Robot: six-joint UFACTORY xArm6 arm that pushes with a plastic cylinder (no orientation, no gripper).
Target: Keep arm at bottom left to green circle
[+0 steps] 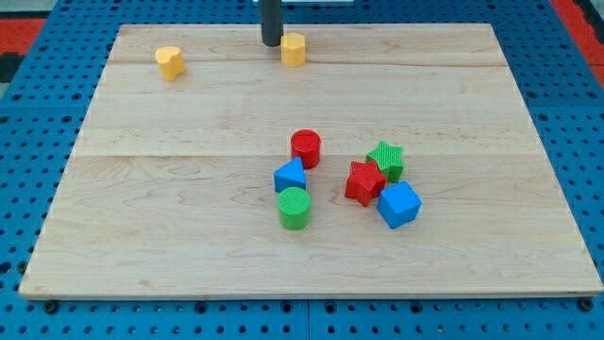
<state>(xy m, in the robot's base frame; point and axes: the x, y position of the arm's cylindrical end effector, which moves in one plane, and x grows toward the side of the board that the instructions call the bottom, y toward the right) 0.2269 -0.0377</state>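
While the wooden board (170, 236) fills most of the view, w/ blue pegboard (38, 113) around it and a red strip at the view's top corners, my rod (272, 21) comes down from the view's top edge, a bit left of centre. My tip (272, 43) rests on the board near its top edge, just left of a yellow block (293, 48) w/ angled sides, prob a hexagon; can't tell if tip & block touch or have a sliver between them. It's a bare rod, no jaws, nothing held.

Main cluster sits right of board centre. Blue cube (399, 204) is at the cluster's bottom right, touching the red star (364, 182) to its upper left. Green star (386, 160) sits just above-right of the red star, touching it. Red cylinder (306, 148) is at the cluster's top left, blue triangle (291, 176) right below it, and the green cylinder (294, 208), i.e. the task's green circle, directly under the triangle, lowest of the group. Those 3 form a near-vertical column, close together.

My tip is well apart from the green cylinder, far toward the view's top & slightly left of it.

A second yellow block (170, 62), heart-like, sits alone near the board's top left
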